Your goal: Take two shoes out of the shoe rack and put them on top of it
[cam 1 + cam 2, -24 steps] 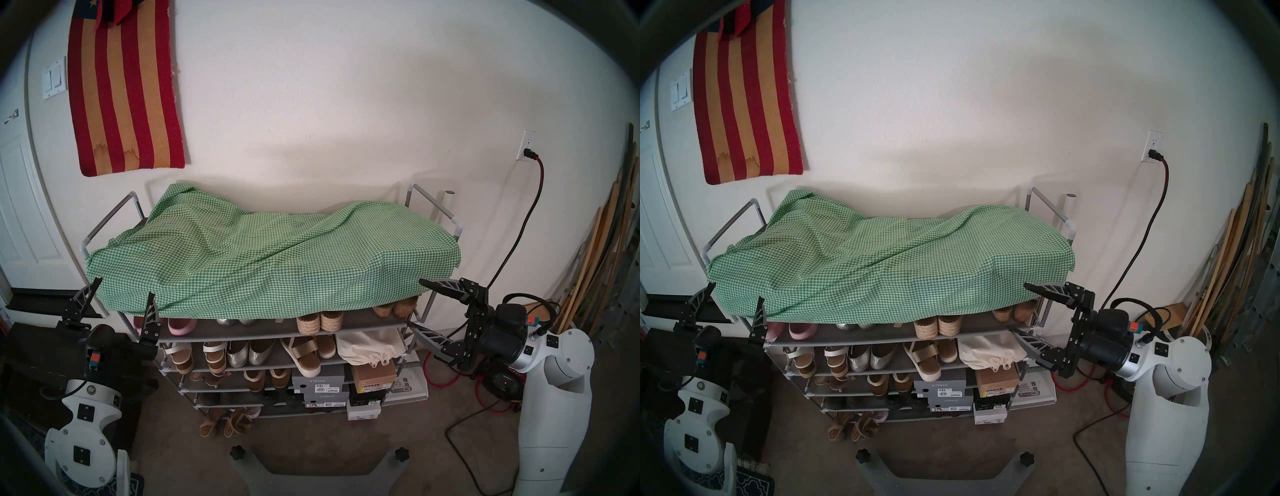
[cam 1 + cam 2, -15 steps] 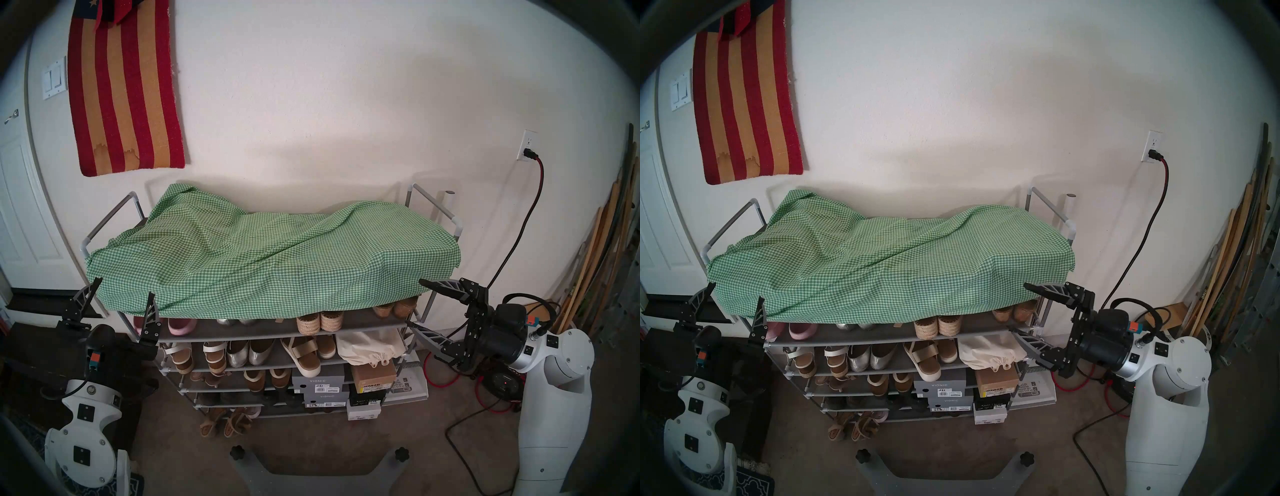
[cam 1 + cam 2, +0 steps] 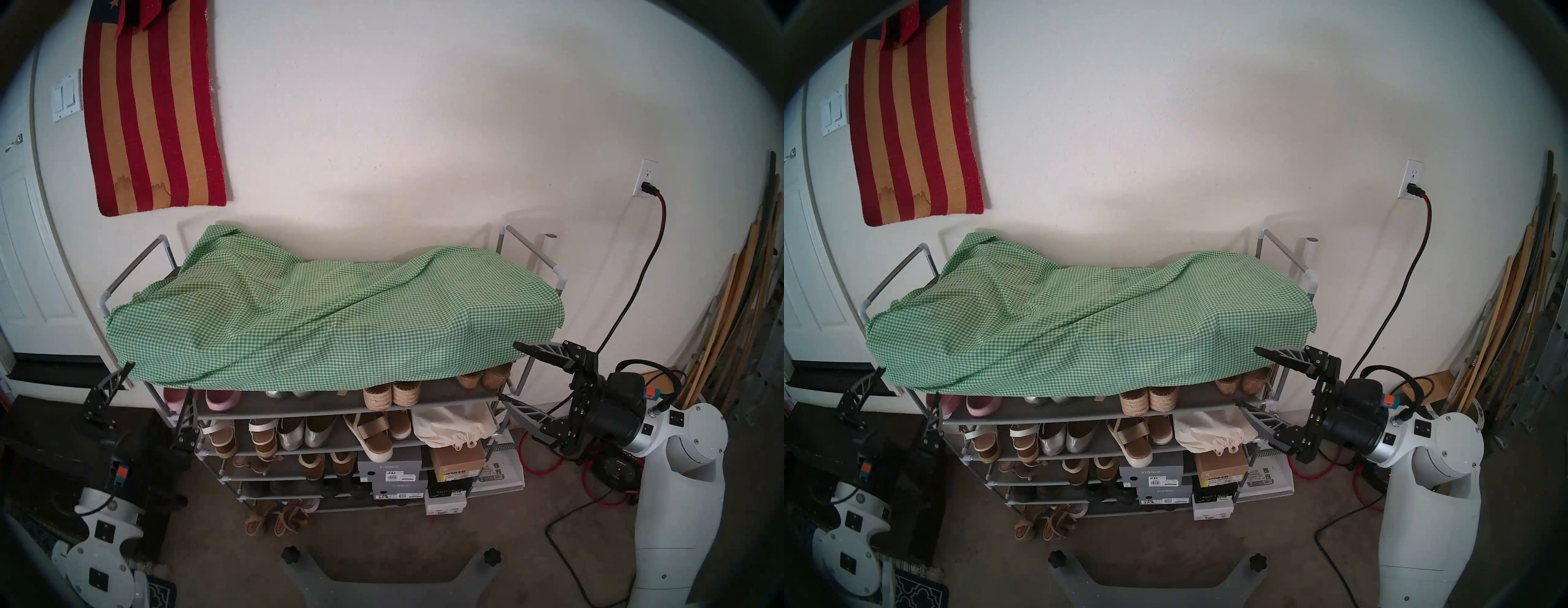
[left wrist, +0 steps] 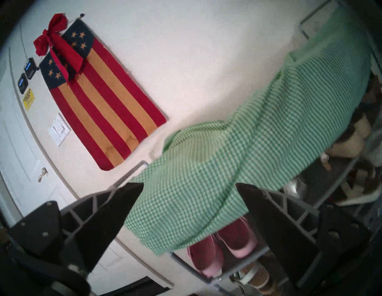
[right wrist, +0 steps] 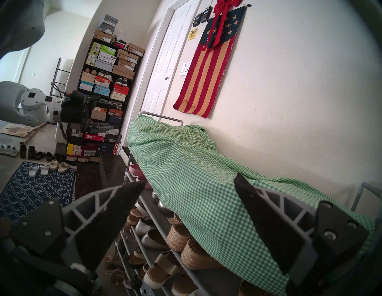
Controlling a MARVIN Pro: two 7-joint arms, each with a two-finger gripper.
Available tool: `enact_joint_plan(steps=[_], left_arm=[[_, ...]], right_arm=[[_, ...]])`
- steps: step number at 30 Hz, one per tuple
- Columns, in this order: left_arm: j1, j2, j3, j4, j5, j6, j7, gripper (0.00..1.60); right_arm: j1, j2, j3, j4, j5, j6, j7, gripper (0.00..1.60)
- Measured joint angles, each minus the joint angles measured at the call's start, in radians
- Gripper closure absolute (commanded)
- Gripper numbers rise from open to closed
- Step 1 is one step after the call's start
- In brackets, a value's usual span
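Left tool: jaws wide, nothing held, standing at the left front corner of the shoe rack, level with its first shelf under the top. Right tool: jaws wide, nothing held, at the right front corner, one finger over the hem of the gingham cloth and one below it.

The two shoes: judged to be the silvery toes showing just under the cloth hem on that upper shelf, between the pink slip-ons and the rope-soled wedges. Their cutouts are too small to confirm.

Risks noted:
- Wrong pair. The plain silver flats sit on the shelf directly below and look alike from the head view.
- Cloth snag. The hem overhangs the shelf mouth; a finger entering could catch it and drag the cover off the top.
- Neighbours are packed close, so wide jaws may knock the slip-ons or wedges.
- The cloth is rumpled, so shoes set on it may tilt or slide.
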Motion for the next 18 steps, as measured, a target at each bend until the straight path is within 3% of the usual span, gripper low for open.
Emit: enact_joint_plan(steps=[8,18], left_arm=[[0.075,-0.027,-0.034,0.061,0.024,-0.126,-0.052,0.00],[0.124,0.022,-0.038,0.148,0.078,-0.286,-0.100,0.00]], right_arm=[[0.000,0.000,0.000,0.000,0.000,0.000,0.000,0.00],[0.000,0.000,0.000,0.000,0.000,0.000,0.000,0.00]])
